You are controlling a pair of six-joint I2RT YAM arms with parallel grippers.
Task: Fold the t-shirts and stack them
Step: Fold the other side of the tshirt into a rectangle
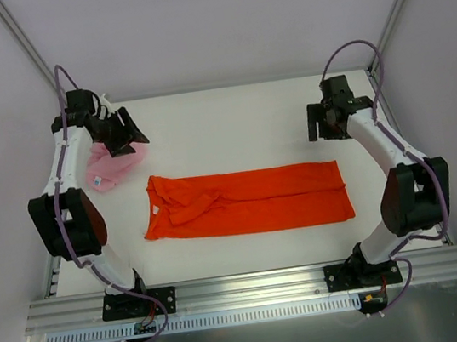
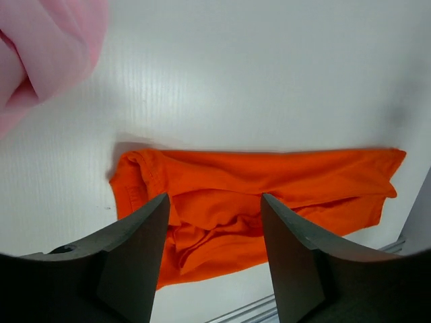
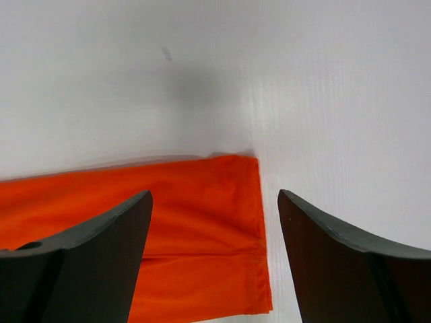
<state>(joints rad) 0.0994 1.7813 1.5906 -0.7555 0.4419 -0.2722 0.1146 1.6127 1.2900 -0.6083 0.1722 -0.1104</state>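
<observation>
The orange-red t-shirt (image 1: 246,201) lies flat on the white table, folded lengthwise into a long strip, collar end at the left. It also shows in the left wrist view (image 2: 256,188) and the right wrist view (image 3: 168,229). The pale pink t-shirt (image 1: 108,167) lies bunched at the far left; it shows in the left wrist view (image 2: 40,47). My left gripper (image 1: 127,134) is open and empty, raised beside the pink shirt. My right gripper (image 1: 323,127) is open and empty, raised beyond the strip's right end.
The white table (image 1: 229,119) ends at a metal rail (image 1: 246,287) along the near edge. Grey walls and slanted frame posts (image 1: 24,42) close in the back and sides.
</observation>
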